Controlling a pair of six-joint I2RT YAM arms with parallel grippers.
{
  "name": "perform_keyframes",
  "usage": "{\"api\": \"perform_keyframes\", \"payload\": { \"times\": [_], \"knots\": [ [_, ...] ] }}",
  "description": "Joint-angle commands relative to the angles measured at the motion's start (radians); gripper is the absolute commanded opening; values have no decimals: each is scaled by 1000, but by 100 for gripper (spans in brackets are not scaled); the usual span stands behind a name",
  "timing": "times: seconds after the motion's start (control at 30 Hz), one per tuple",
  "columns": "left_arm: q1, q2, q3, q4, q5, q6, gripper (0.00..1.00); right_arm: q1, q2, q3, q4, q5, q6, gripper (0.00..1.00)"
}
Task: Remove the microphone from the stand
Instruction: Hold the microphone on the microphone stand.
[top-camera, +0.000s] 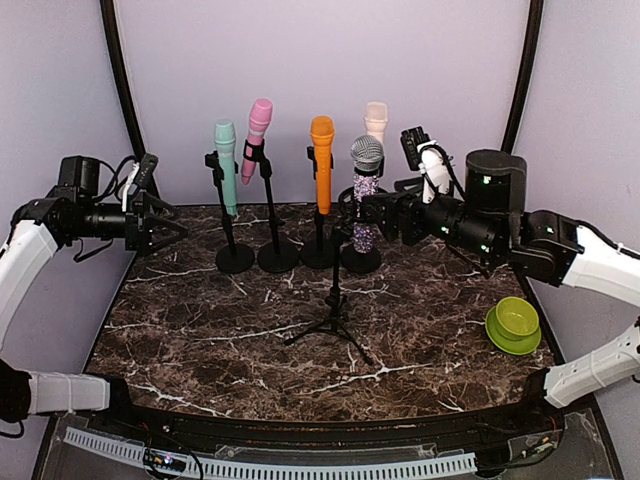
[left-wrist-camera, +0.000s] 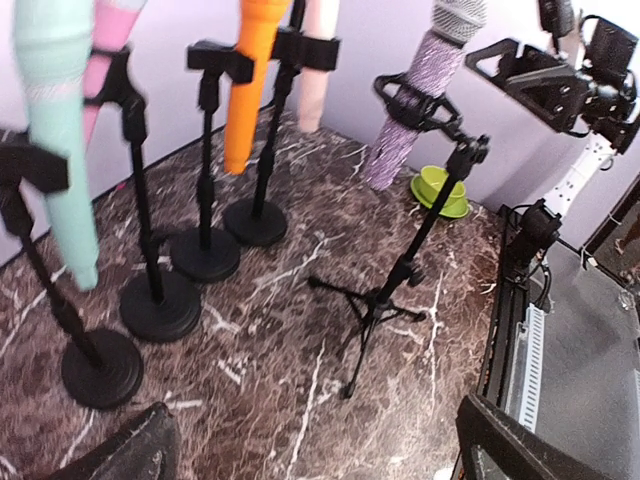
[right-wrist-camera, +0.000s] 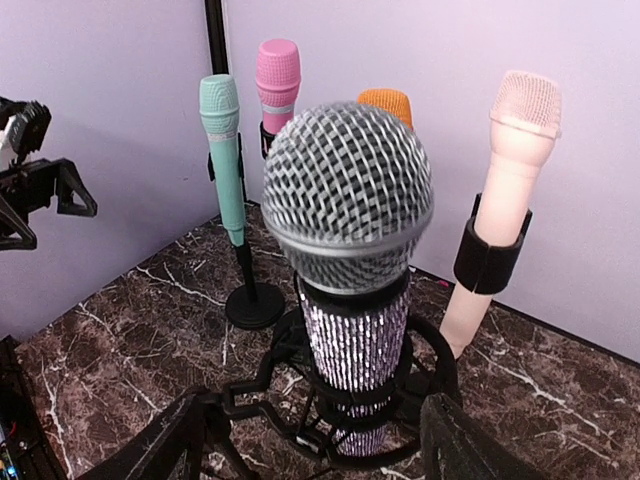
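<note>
Right gripper (right-wrist-camera: 315, 405): jaws spread, one finger on each side of the glittery microphone (right-wrist-camera: 347, 200), not clamped on it. The microphone sits upright in the clip (right-wrist-camera: 440, 370) of the tripod stand (top-camera: 335, 300), mid-table. Left gripper (top-camera: 168, 222): released, holding nothing, well apart at the left edge.

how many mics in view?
5. Back row, left to right in the top view: teal mic, pink mic, orange mic, cream mic. The glitter mic is in front, on the tripod stand. None seems hidden.
</note>
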Motion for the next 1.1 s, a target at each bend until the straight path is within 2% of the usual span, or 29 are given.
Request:
{"api": "perform_keyframes", "payload": {
  "times": [0.0, 0.23, 0.5, 0.67, 0.83, 1.07],
  "knots": [
    [-171, 66, 167, 89, -80, -100, 99, -5, -88, -103, 64, 0, 115, 74],
    [-450, 297, 477, 91, -202, -45, 99, -5, -99, -152, 29, -19, 294, 71],
    [-679, 497, 622, 246, -269, -61, 99, -6, -107, -190, 76, -31, 449, 68],
    [-733, 573, 652, 380, -334, -138, 99, -5, -147, -257, 141, -15, 492, 66],
    [-772, 636, 685, 451, -369, -181, 99, -4, -158, -294, 126, -30, 487, 67],
    [-780, 696, 725, 471, -376, -260, 99, 115, -113, -419, 250, 43, 303, 72]
  ]
}}
